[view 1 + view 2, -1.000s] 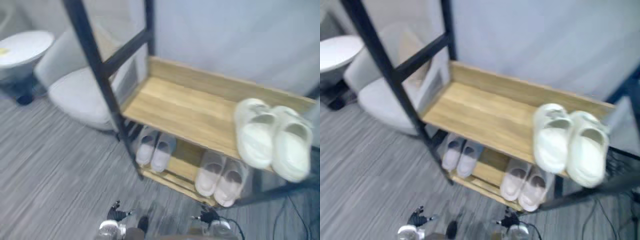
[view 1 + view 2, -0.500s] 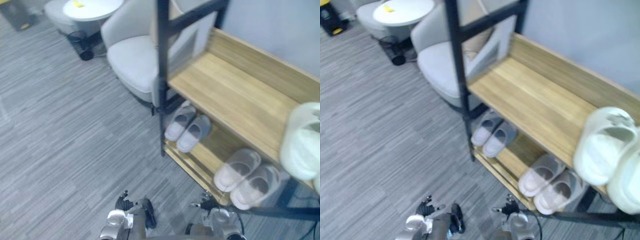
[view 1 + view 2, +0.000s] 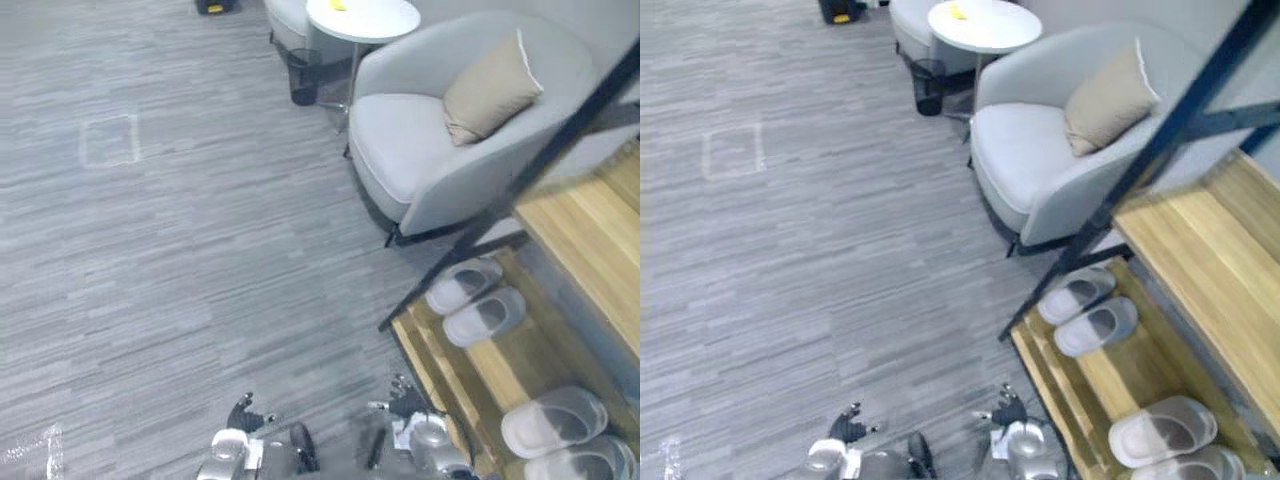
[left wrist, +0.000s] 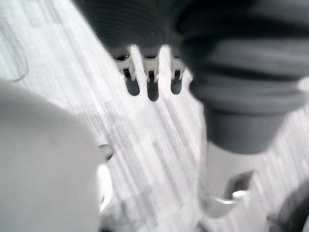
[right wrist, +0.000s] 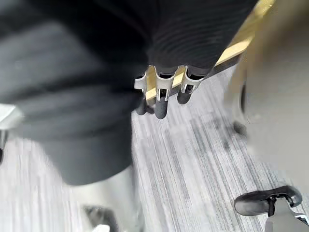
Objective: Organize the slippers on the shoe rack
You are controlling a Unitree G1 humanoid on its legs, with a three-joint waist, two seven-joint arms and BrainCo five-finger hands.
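Sitting on the bottom shelf of the shoe rack point(image 3: 1110, 377), at about 4 o'clock in the head views, are two pairs of slippers. The grey slippers point(image 3: 485, 313) lie side by side at the end of the shelf nearest the armchair. The pale slippers point(image 3: 552, 421) lie side by side further along, towards 5 o'clock, well apart from the grey pair. The wooden top shelf point(image 3: 1200, 262) runs above them at 3 o'clock, and a dark post point(image 3: 1160, 140) of the rack slants across it.

Both hands hang low at 6 o'clock, over the floor point(image 3: 150, 250). The left hand point(image 3: 245, 413) is near 7 o'clock, and its fingers point(image 4: 152, 88) hang loose and apart, holding nothing. The right hand point(image 3: 405, 402) is just beside the near corner of the rack, and its fingers point(image 5: 161, 105) are likewise loose and apart, holding nothing.

A grey armchair point(image 3: 400, 140) with a beige cushion point(image 3: 490, 90) stands at 1 o'clock. A round table point(image 3: 365, 17) and a dark bin point(image 3: 303, 75) stand at 12 o'clock.
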